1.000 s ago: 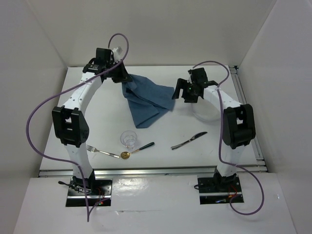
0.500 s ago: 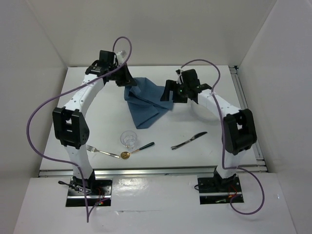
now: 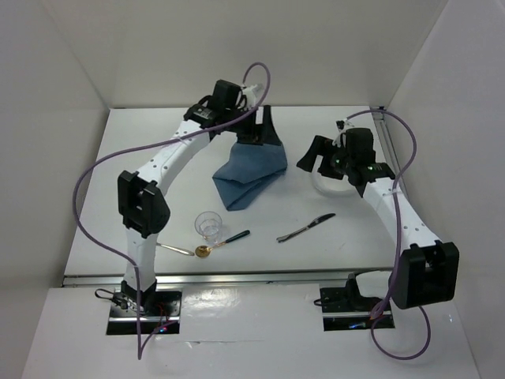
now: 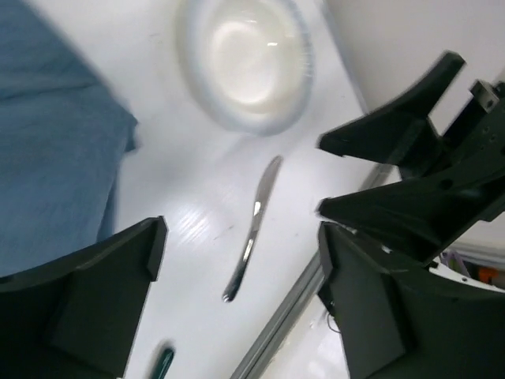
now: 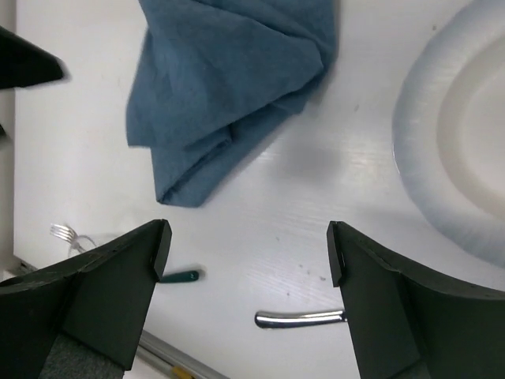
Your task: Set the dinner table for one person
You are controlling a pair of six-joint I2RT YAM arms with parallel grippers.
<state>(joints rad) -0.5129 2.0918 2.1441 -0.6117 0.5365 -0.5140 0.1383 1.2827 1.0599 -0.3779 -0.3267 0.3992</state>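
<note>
- Since the table (image 3: 347,245) lies flat under everything, its long axis runs left to right, along the arm bases.
- The left gripper (image 4: 241,237) is spread wide with nothing in it, at the far end of the heaped cloth (image 3: 251,170). I judge it should pinch one corner low, then drag the cloth flat.
- The right gripper (image 5: 246,229) gapes empty between cloth and plate (image 5: 442,158).

Crumpled blue cloth (image 3: 248,170) at centre frame.
Below it: glass (image 3: 208,226), spoon (image 3: 222,242), knife (image 3: 306,227); right, seemingly a white plate (image 5: 418,158).
</note>
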